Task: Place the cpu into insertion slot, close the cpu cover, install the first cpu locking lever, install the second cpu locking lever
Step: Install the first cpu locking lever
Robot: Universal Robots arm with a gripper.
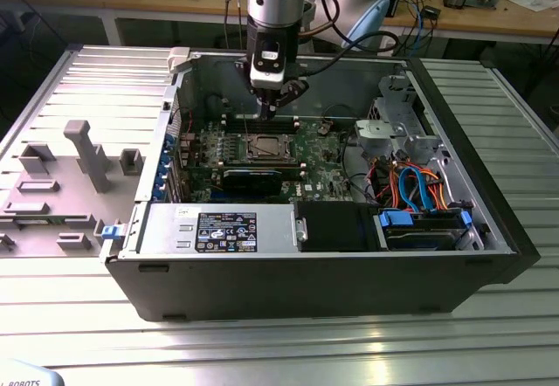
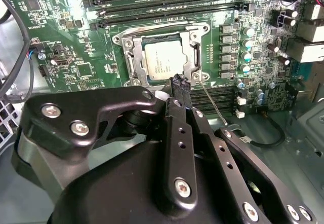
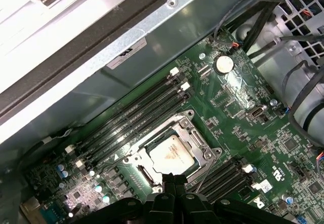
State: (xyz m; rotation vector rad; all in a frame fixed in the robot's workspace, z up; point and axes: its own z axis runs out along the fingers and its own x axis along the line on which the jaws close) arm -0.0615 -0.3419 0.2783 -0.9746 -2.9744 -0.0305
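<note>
- An open computer case [image 1: 306, 272] lies on its side on a slatted metal worktop [image 1: 349, 342]. A wooden bench stands behind it and a grey fixture tray [image 1: 61, 185] lies at the exterior view's left.
- The cpu [image 2: 163, 61] sits in the insertion slot [image 1: 265, 148] on the green motherboard [image 2: 76, 41]. The cpu cover [image 2: 195, 46] looks to lie flat around it, framing the silver top.
- 1 thin locking lever [image 2: 212, 106] angles away from the socket corner, and we judge it not yet latched.
- Risk: the lever is a slim sprung wire, so the fingertips [image 2: 181, 82] could slide off it. They would then strike the capacitors [image 2: 246, 44] or the memory slots [image 2: 212, 100] just beside the socket.
- Risk: if the cover is not fully seated, pressure on the lever could shift the cpu against its contacts. We cannot see those contacts.
- Risk: the wrist hangs near the case's far wall, so a sideways sweep might knock it.
- Risk: a lever let go before it hooks would likely spring back up.
- The arm [image 1: 275, 2] drops nearly straight down into the case, with the jaws pointing at the board.
- The jaws are together with nothing visible between them, their tips in the air above the socket.
- They do not touch the metal.
</note>
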